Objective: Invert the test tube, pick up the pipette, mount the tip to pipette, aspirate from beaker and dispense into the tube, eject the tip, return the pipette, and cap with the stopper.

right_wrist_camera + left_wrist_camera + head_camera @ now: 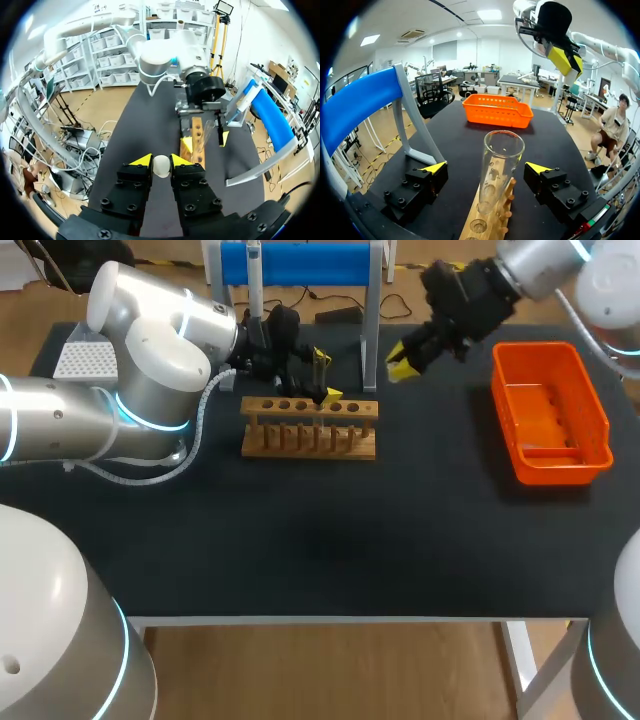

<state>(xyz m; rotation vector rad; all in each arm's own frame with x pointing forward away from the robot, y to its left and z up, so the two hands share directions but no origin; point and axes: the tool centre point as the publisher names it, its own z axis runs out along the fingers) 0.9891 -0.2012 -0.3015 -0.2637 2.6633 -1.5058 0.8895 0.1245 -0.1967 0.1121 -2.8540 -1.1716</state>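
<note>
Glass, thin-walled and mouth up, the test tube (502,150) stood in the wooden rack (308,430) toward the far edge of the black worktop (300,540), about midway along it. The left tool (486,169) sat astride the tube with its yellow-tipped fingers spread wide, neither one touching the glass. The right tool (403,358) hovered above the worktop, between the rack and the right edge. It was clamped on a small whitish round piece, apparently the stopper (161,169), with both fingers pressed to its sides.

The tube looked light and rigid but smooth enough to slip, and likely to crack under a hard squeeze or a sideways knock. The safest hold appeared to be on the bare wall above the rack and below the rim, pinched gently and squarely. Seating the stopper would probably call for a straight, soft push down the tube's axis.
</note>
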